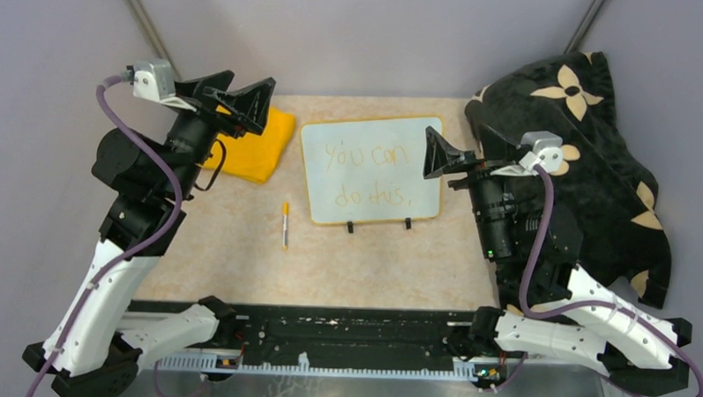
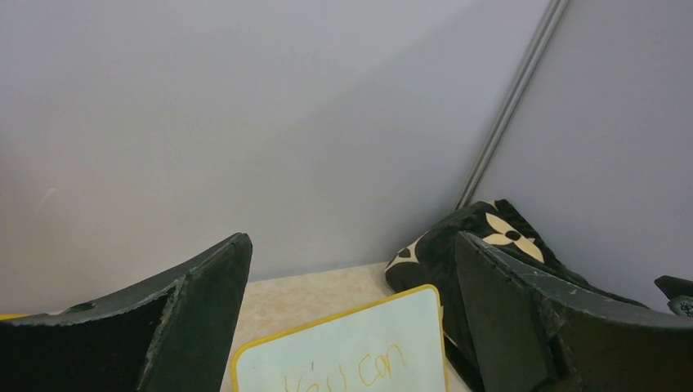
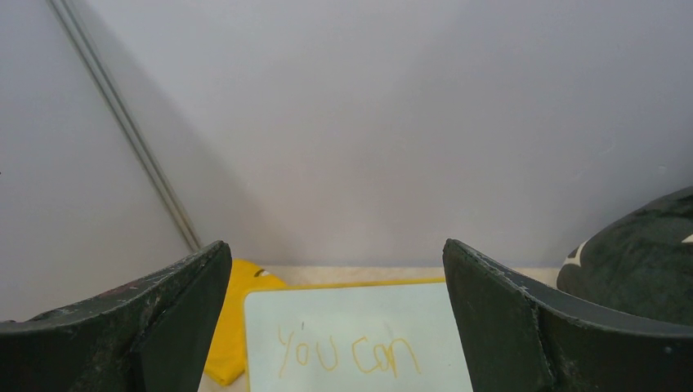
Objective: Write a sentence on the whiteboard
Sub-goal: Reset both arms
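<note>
Two lines of the sentence, "you can do this", are seen from above on the whiteboard, placed mid-desk. A pen lies just left of it. The left hand and right hand are held fully open and empty. In both wrist views, only the upper line is shown between spread fingers. The lettering could be smeared if a lowered finger swept the board.

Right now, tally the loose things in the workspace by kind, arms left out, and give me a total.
whiteboard: 1
cloths: 2 (yellow cloth, black flowered cloth)
marker: 1
Total: 4
</note>
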`<state>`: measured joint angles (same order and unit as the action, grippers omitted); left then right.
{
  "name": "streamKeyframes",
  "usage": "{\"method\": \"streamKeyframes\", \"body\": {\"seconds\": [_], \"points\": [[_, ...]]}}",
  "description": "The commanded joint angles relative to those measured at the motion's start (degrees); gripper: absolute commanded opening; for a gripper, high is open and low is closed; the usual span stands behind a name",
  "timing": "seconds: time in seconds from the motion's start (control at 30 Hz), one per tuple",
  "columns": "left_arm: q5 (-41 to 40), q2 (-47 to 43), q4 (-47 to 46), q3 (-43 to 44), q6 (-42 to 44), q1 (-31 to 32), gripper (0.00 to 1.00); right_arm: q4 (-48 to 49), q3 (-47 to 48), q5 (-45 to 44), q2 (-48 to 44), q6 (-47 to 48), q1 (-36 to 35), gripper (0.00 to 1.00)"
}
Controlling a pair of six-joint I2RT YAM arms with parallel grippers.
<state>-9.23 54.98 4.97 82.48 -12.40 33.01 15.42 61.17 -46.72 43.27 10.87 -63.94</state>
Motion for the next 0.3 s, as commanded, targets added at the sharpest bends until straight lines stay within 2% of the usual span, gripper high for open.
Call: {"method": "streamKeyframes", "body": {"seconds": [0.0, 0.27], "points": [[-0.7, -0.6, -1.8, -0.6, -0.2, 0.2, 0.99, 2.4, 0.0, -0.3, -0.3, 0.6, 0.2, 0.98], [-0.4, 0.1, -0.1, -0.2, -0.3, 0.2, 0.99, 3.8, -1.9, 2.1, -0.2, 1.6, 0.2, 0.99]]}}
